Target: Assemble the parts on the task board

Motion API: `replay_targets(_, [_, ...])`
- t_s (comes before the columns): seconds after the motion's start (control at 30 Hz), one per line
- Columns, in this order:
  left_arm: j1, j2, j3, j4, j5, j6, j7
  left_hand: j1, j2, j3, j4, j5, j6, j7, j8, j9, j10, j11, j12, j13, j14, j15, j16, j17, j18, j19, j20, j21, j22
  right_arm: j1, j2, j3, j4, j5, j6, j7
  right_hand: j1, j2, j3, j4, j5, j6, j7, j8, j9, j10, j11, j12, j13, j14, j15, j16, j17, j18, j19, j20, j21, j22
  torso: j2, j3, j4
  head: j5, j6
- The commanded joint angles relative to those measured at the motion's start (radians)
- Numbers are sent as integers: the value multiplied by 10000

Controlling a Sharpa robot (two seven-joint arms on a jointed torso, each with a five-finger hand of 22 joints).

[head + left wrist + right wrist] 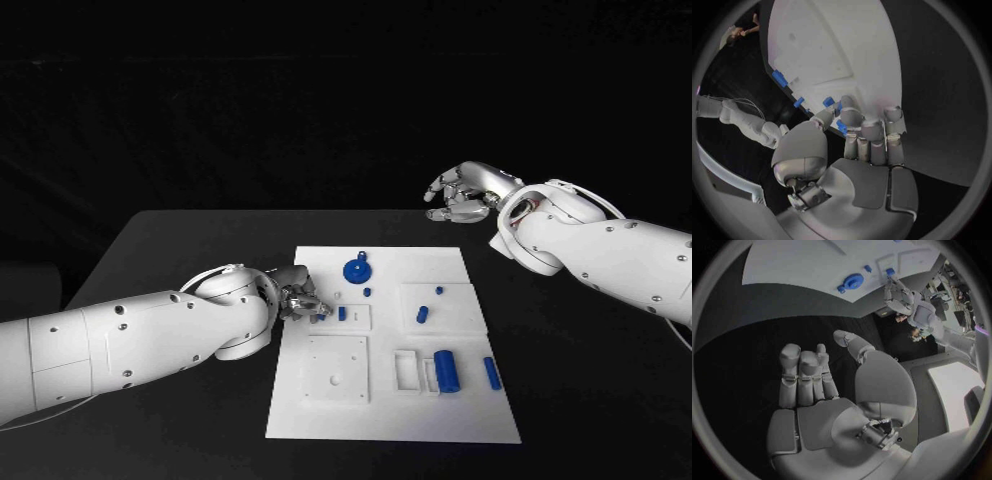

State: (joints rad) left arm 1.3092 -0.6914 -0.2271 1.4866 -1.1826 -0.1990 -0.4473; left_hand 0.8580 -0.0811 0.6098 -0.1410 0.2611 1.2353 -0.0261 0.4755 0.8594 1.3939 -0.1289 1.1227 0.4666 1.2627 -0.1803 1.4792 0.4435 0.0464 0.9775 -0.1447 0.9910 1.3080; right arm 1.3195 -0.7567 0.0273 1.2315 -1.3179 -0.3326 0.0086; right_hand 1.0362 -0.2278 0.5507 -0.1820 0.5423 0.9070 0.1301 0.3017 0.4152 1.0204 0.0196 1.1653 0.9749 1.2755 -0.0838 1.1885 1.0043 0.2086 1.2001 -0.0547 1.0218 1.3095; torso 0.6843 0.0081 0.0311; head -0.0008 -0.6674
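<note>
The task board (389, 400) is a flat white plate, matte and rectangular, lying in the middle of the black table (188, 240). Raised square plates and shallow recesses break up its surface. On it lie small glossy blue parts: a round disc with a knob (356, 269) near the far edge, a short peg (421, 314), a stubby cylinder (447, 370) in the right-hand recess and a thinner rod (493, 372) just beside it.

The left hand (304, 305) — silver, smooth-shelled — sits at the board's left edge with its fingers part open and holding nothing; the wrist view shows blue parts lying on the board beyond the fingertips (849, 116), and the hand is above the board, right over a small square plate.

The right hand (464, 194) hangs over bare table beyond the board's far right corner, well apart from every part, fingers loosely bent and holding nothing
</note>
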Motion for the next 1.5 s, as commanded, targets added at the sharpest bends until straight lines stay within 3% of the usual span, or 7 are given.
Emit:
replay_targets(0.03, [-12, 32, -7, -6, 46, -62, 32, 103, -247, 374, -57, -409, -48, 6, -80, 19, 25, 1, -64, -17, 8, -98, -52, -30, -79, 80, -1263, -89, 93, -5, 6, 4, 9, -25, 96, 82, -85, 24, -35, -19, 49, -3, 42, -22, -16, -32, 14, 62, -13, -17, -50, -53, -6, 532, -2, -54, -39, 144, -2, 1, 4, -6, -3])
replay_targets(0.27, [-12, 2, -8, 52, 22, 0, 2, 51, -664, 346, 469, -1090, -38, -1, -90, 43, 39, -4, -76, -19, 13, -120, -47, -53, -63, 95, -1276, -127, 104, -6, -2, 4, 0, -25, 108, 84, -78, 28, -4, -22, 304, -8, 43, -24, -18, -34, 15, 64, -20, -19, -49, -55, -6, 532, -7, -52, -45, 144, 0, 0, 1, -14, 5])
replay_targets(0.43, [-12, 7, -8, -12, 10, -16, -16, -29, -1289, 420, 1208, -2013, -20, -13, -82, 81, 50, -14, -61, -7, 14, -133, -10, -55, -42, 127, -1288, -152, 112, -6, 24, 4, 7, -24, 112, 90, -86, 25, -10, -20, 319, -6, 43, -23, -18, -34, 15, 65, -21, -18, -49, -55, -6, 532, -5, -51, -44, 145, -1, -1, 7, -9, 1])
replay_targets(0.7, [-12, 12, -6, -35, -4, -223, -43, -70, -1273, 363, 1491, -2037, -48, -7, -85, 106, 31, -9, -65, -3, -9, -140, -6, -60, -38, 116, -1284, -157, 125, -6, 13, 4, 1, -24, 107, 87, -93, 24, -15, -19, 329, -6, 43, -23, -18, -33, 16, 66, -22, -18, -49, -55, -5, 532, -4, -50, -42, 145, -1, -4, 7, -9, 9])
replay_targets(0.93, [-11, 14, 0, -106, -12, -318, -48, -259, -1416, 322, 2053, -2024, -102, 12, -105, 136, 8, 19, -89, -3, -69, -122, -18, -79, -42, 17, -1270, -182, 151, -6, 16, 4, -3, -19, 104, 92, -99, 25, -19, -16, 336, -7, 44, -23, -18, -34, 16, 65, -22, -18, -48, -55, -5, 532, -3, -50, -42, 146, -2, 0, 5, -9, 20])
replay_targets(1.17, [-11, 34, 5, -136, -8, -306, -25, 65, -1198, 189, 1851, -2011, -149, 21, -110, 171, -13, 27, -105, 8, -98, -131, -25, -94, -29, -23, -1276, -150, 175, -6, 7, 4, -1, -9, 111, 90, -105, 27, -22, -13, 342, -8, 44, -24, -18, -35, 16, 65, -23, -19, -48, -56, -6, 532, -3, -49, -42, 146, 2, -3, -2, -8, 32])
replay_targets(1.5, [-10, 45, 6, -142, 180, -65, 51, 145, -1611, 122, 1937, -2053, -153, 26, -119, 185, -9, 32, -126, 13, -104, -131, -36, -114, -31, -14, -1272, -157, 154, -6, -5, 4, 9, -5, 118, 88, -108, 27, -25, -13, 348, -8, 44, -24, -18, -35, 17, 66, -24, -19, -48, -56, -6, 532, -2, -48, -42, 146, -2, 2, 7, -15, 35])
